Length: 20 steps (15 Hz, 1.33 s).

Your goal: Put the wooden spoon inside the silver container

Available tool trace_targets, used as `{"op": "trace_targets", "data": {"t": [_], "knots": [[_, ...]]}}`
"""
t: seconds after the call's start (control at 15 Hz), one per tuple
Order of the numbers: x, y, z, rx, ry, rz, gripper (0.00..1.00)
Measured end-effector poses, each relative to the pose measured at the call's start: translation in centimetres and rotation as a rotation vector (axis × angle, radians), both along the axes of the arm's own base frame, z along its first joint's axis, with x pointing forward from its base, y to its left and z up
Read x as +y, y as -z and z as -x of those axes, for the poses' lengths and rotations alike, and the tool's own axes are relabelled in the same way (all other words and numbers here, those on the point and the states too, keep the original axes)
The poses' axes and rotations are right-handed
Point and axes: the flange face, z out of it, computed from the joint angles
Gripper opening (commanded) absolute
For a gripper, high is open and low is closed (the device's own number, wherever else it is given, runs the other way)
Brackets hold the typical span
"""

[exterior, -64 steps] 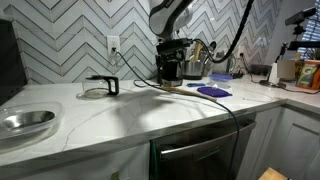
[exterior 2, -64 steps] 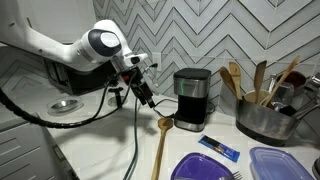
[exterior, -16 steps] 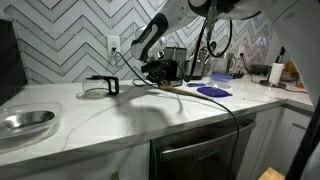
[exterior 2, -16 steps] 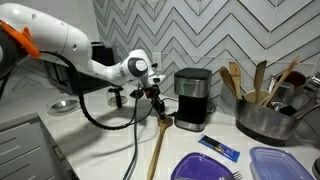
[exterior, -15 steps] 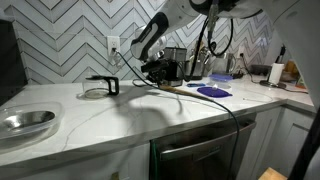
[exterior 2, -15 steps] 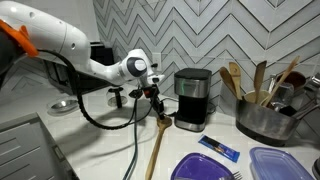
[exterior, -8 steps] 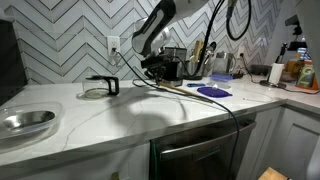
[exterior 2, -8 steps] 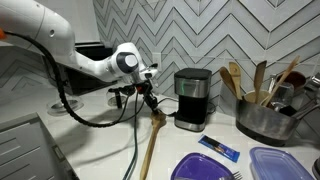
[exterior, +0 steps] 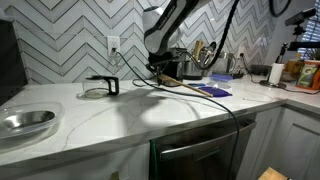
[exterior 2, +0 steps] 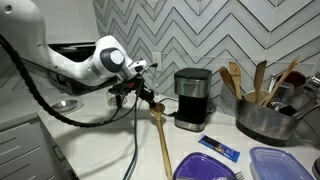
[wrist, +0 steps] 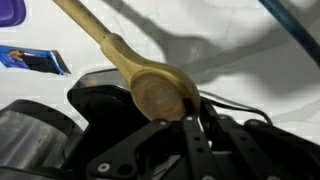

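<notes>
**Spoon gripped by its bowl end, with the long handle trailing free**

The gripper has its jaws pinching the bowl end of the wooden spoon, and the handle slants down toward the counter's front edge. A hold on that rounded bowl looks thin, so the spoon could pivot or slip out during a swing. The trailing handle could also clip the coffee maker, sweep the purple plate or catch the black cable. The silver container stands well apart, beyond the coffee maker. It is already crowded with utensils, so the way in is tight. The clearest room is above the counter, in front of the coffee maker.
</notes>
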Motion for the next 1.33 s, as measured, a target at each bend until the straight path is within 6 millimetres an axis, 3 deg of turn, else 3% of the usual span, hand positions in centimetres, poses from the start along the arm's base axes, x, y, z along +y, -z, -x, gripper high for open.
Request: {"op": "trace_targets", "data": {"t": [0.4,0.8,1.33], "knots": [[0.2,-6.0,5.6,-0.15,-0.128,0.07,0.03],[0.4,-8.7,9.1,-0.22,-0.172,0.125,0.03],[-3.9,-17.4,12.7,-0.504,-0.167,0.201,0.03]]}}
